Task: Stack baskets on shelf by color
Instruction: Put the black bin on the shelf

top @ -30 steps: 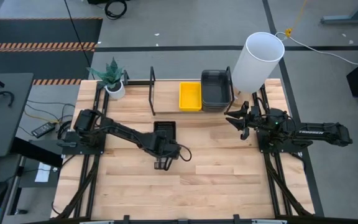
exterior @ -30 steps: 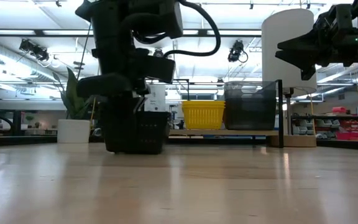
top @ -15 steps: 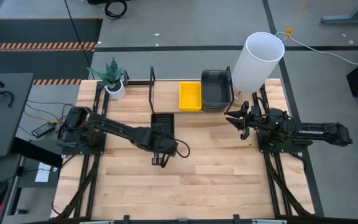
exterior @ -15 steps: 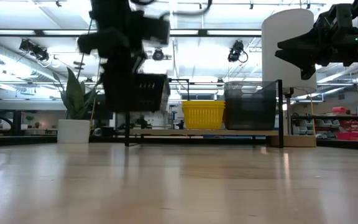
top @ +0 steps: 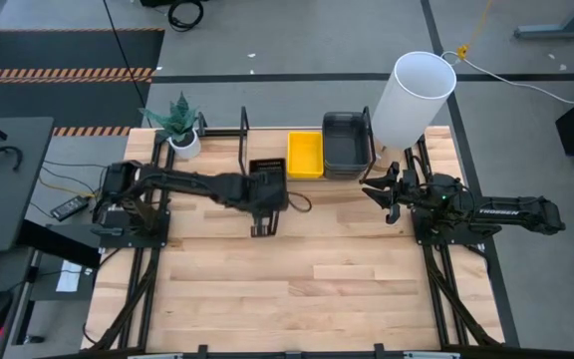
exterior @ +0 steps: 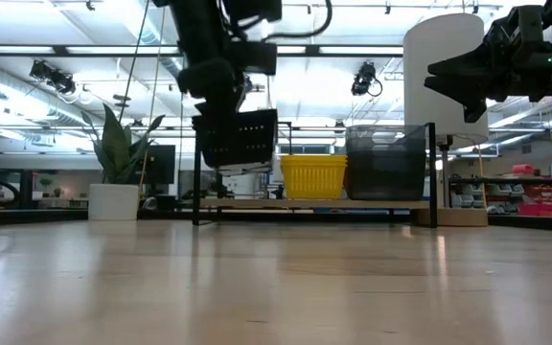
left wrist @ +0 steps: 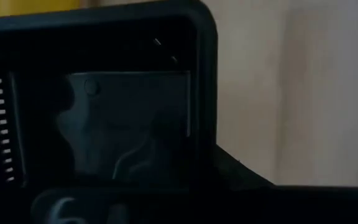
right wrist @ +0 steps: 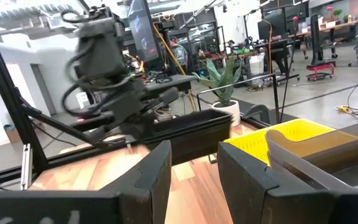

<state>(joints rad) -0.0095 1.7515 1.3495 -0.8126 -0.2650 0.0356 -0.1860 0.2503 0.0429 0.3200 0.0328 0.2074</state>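
Above shelf [top: 267, 179] front edge: left end effector [top: 264, 191] gripping black basket [exterior: 241, 140], carrying it airborne beside yellow basket [top: 305, 154]. Next likely: lowering onto bare board. Right end effector [top: 385, 191] waiting open over tabletop [top: 317, 279].

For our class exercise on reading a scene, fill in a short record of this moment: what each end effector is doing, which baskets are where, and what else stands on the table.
left end effector: shut on black basket, held in the air by the shelf, left of the yellow basket
right end effector: open, idle at the table's right side
on shelf: yellow basket, dark-grey baskets to its right
other items: white cylinder, potted plant
table: light wood planks
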